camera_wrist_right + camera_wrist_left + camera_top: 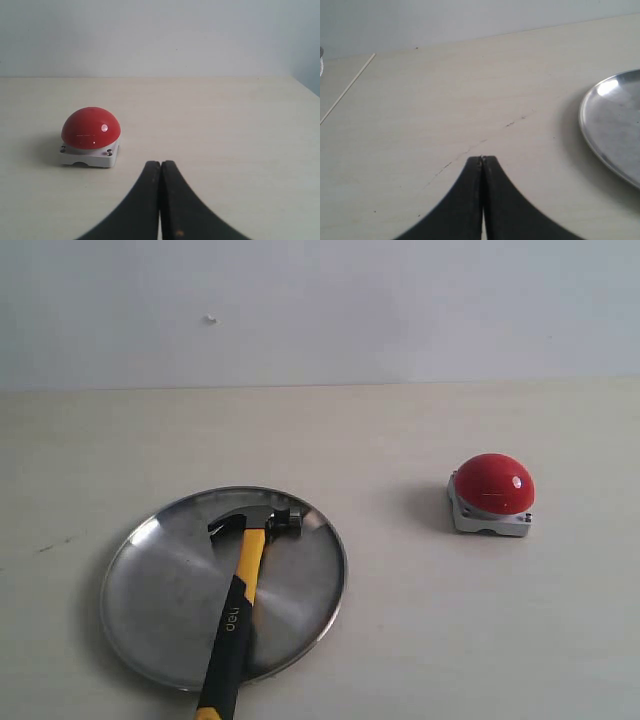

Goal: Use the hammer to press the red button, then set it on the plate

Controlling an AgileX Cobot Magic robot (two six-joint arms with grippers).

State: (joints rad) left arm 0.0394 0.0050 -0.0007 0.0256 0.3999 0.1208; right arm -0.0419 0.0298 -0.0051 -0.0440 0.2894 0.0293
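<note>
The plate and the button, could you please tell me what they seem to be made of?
The plate looks like brushed metal: silver, dull-shiny, with streaked reflections and a bright rim. The button looks like glossy red plastic, given its sharp highlights; its base seems matte grey metal or plastic.

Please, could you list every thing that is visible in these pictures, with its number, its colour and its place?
hammer: one, dark head and yellow-and-black handle, lying on the plate, handle end past the rim
plate: one, silver, on the table, left in the exterior view
red button: one, red dome on grey base, on the table, right of the plate, apart from it
table: one, pale beige, under everything
wall: one, white, behind the table
left gripper: one, black, jaws shut, empty, above the table, well left of the plate
right gripper: one, black, jaws shut, empty, facing the red button, not touching
</note>
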